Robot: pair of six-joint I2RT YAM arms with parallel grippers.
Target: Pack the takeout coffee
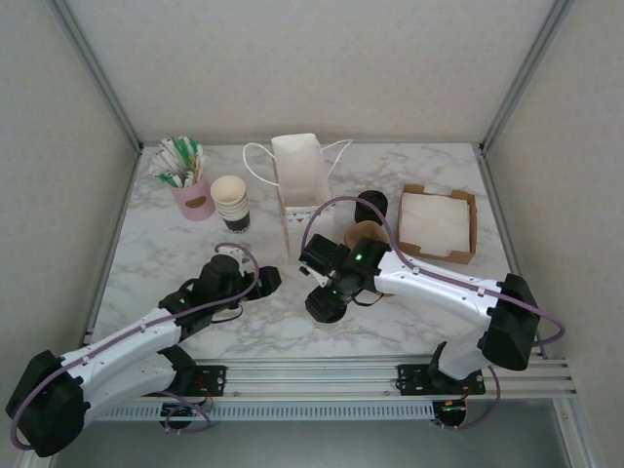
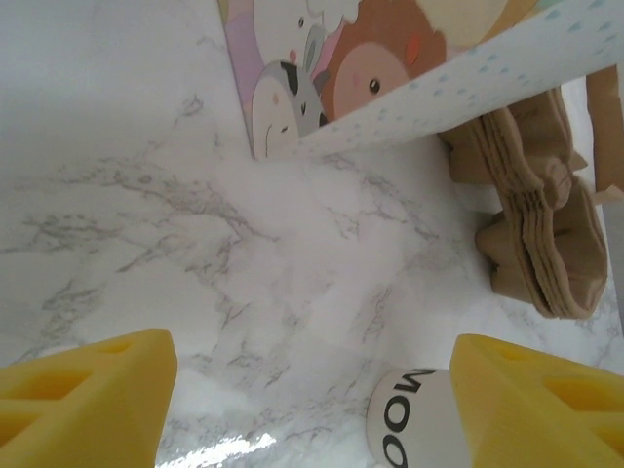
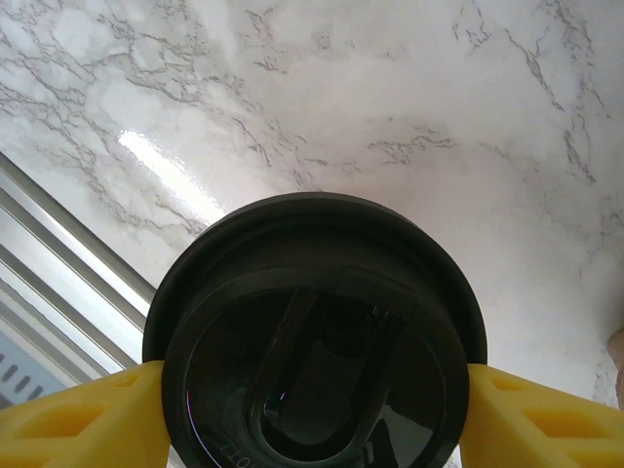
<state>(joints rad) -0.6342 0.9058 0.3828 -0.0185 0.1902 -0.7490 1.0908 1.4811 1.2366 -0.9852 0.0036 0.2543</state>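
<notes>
Marble-patterned laminate, glossy enough to throw back a streak of light, covers the table [image 1: 156,249] inside plain pale walls. In the right wrist view the takeout coffee [image 3: 314,336] sits between the yellow ribbed fingers of the right gripper [image 3: 312,382]. They press on either side of its rim, a clamped hold on a smooth, round black lid with a moulded recess in the middle. From above, the cup is near the front middle of the table, on the near side of the white paper bag [image 1: 300,177] and apart from it. Whether its base touches the marble I cannot tell. The left gripper [image 2: 312,390] is spread wide with nothing between its fingers, low over the marble near the bag's foot, where a side panel carries cartoon animals.

The step in hand looks like this: grasp made, carry not yet begun. The next move probably calls for the left gripper to close on the cup and the right one then to let go, with the cup kept upright. A straight descent through the mouth, between the looped cord handles, would come later. Thin paper walls will likely buckle if nudged, so the free gripper may have to steady them. The hard, slick lid offers little friction — the hold depends on the squeeze at the rim.
</notes>
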